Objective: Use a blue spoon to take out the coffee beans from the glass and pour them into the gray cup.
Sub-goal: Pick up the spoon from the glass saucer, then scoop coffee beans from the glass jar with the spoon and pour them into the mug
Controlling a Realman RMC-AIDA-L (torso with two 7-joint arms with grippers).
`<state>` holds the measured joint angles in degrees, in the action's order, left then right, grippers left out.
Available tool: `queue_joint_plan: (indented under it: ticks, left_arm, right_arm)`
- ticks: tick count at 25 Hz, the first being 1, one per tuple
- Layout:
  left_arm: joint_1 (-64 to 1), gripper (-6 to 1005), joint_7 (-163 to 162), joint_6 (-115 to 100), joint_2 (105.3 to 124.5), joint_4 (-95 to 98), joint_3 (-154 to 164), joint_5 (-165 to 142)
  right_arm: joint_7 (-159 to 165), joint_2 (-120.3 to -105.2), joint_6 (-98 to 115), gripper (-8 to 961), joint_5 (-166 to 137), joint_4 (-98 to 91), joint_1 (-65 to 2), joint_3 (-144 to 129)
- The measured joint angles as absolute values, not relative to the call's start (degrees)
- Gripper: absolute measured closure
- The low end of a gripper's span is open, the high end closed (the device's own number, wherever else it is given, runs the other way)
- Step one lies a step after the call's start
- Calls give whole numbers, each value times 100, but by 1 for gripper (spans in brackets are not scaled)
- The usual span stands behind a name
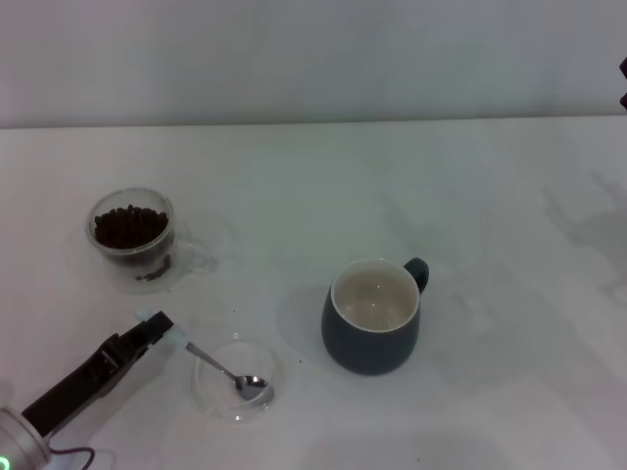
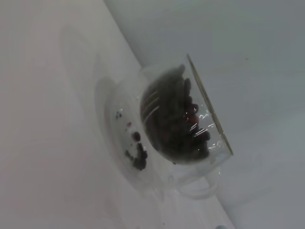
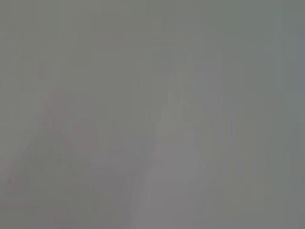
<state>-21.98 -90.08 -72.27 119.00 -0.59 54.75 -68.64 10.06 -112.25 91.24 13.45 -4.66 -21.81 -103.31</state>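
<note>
The glass stands at the left of the table, filled with coffee beans. It also shows in the left wrist view with the beans heaped inside and a few loose beans by its base. The gray cup stands upright in the middle, its cream inside empty and its handle to the far right. The blue spoon lies with its metal bowl in a flat clear dish. My left gripper is shut on the spoon's pale-blue handle end, just near of the glass. The right gripper is out of view.
A dark bit of the right arm shows at the far right edge. The white table ends at a pale wall behind. The right wrist view shows only a blank grey blur.
</note>
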Motion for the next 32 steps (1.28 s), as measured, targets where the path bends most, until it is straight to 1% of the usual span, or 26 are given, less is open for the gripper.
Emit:
queue_joint_plan:
  ticks: [4, 9, 13, 19, 23, 27, 28, 31, 32]
  left_arm:
    - [-2082, 865, -8965, -7342, 11900, 130, 5468, -6854]
    - [-1731, 864, -8958, -7665, 11900, 591, 5422, -6766]
    - [-1599, 864, -8953, -7874, 11891, 871, 5423, -6741]
    - [-1391, 868, -8872, -8183, 11806, 1557, 5446, -6775]
    - [-1356, 867, -8990, -8282, 11608, 1922, 5453, -6786]
    - [-1468, 867, -9166, -8291, 11340, 2019, 5454, -6790]
    - [-1510, 868, -9267, -8292, 11249, 2086, 5455, -6789]
    - [-1583, 868, -9520, -8295, 11074, 2268, 5461, -6792]
    - [-1621, 868, -9635, -8297, 10983, 2349, 5460, -6796]
  right_arm:
    - [943, -11220, 9124, 150, 1345, -466, -2180, -10315]
    - [803, -11225, 9095, 151, 1344, -465, -2191, -10315]
    - [784, -11227, 9087, 151, 1345, -465, -2213, -10329]
    - [782, -11214, 9086, 150, 1333, -466, -2233, -10359]
    - [738, -11218, 9085, 149, 1286, -466, -2233, -10362]
    - [546, -11305, 9064, 149, 1247, -516, -2239, -10363]
    - [517, -11327, 9062, 149, 1247, -526, -2243, -10362]
    - [496, -11396, 9057, 150, 1248, -539, -2250, -10364]
    - [494, -11423, 9051, 150, 1247, -539, -2250, -10367]
